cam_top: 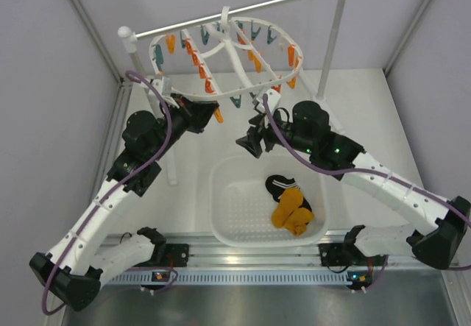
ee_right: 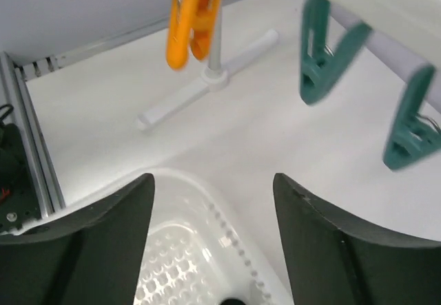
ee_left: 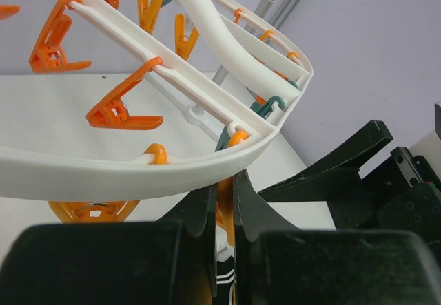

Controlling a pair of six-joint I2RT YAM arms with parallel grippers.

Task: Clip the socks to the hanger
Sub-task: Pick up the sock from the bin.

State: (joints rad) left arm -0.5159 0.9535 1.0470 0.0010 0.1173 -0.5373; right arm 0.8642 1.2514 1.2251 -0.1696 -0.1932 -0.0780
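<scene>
The white oval hanger (cam_top: 221, 61) hangs from a rod, ringed with orange and teal clothespins. My left gripper (cam_top: 212, 114) is shut on an orange clothespin (ee_left: 226, 205) just under the hanger's rim (ee_left: 138, 171). A sliver of black, white-striped fabric (ee_left: 225, 276) shows in the slit between its fingers; where it lies I cannot tell. My right gripper (cam_top: 250, 143) stands open and empty (ee_right: 213, 181) over the basket's far corner. The socks lie in the basket: a black striped one (cam_top: 280, 186) and mustard-orange ones (cam_top: 291, 210).
The white perforated basket (cam_top: 221, 208) sits at the near middle of the table. A silver rod (cam_top: 243, 9) on white posts (cam_top: 333, 39) carries the hanger; one post's foot (ee_right: 207, 88) lies on the table. Teal clothespins (ee_right: 324, 57) dangle close to the right gripper.
</scene>
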